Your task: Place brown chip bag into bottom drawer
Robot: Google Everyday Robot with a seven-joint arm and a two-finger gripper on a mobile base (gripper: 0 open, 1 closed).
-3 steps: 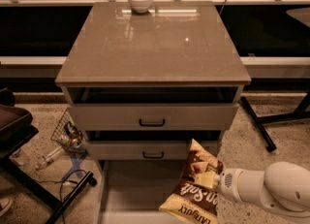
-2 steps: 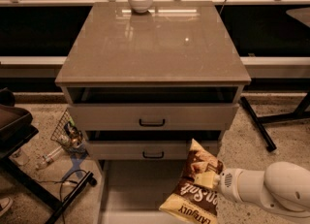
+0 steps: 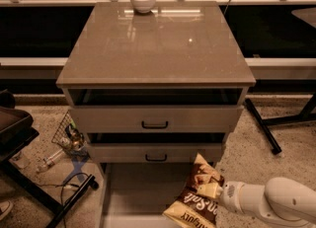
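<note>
Before grey cabinet [image 3: 155, 49], pincer [image 3: 210, 191] grips brown chip bag [image 3: 191, 203].

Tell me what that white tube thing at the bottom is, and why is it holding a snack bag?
That white tube is a robot's arm, reaching in from the lower right. At its tip is the gripper, which works like a hand: its two fingers are pinched on a brown chip bag. The pictures here are all taken by a camera looking down at the front of a grey-beige cabinet. The cabinet has three drawers. The bottom drawer is pulled out like a tray. The bag hangs over that drawer's right side and is not yet lying inside it. On top of the cabinet, at the back, sits a small white bowl.
</note>
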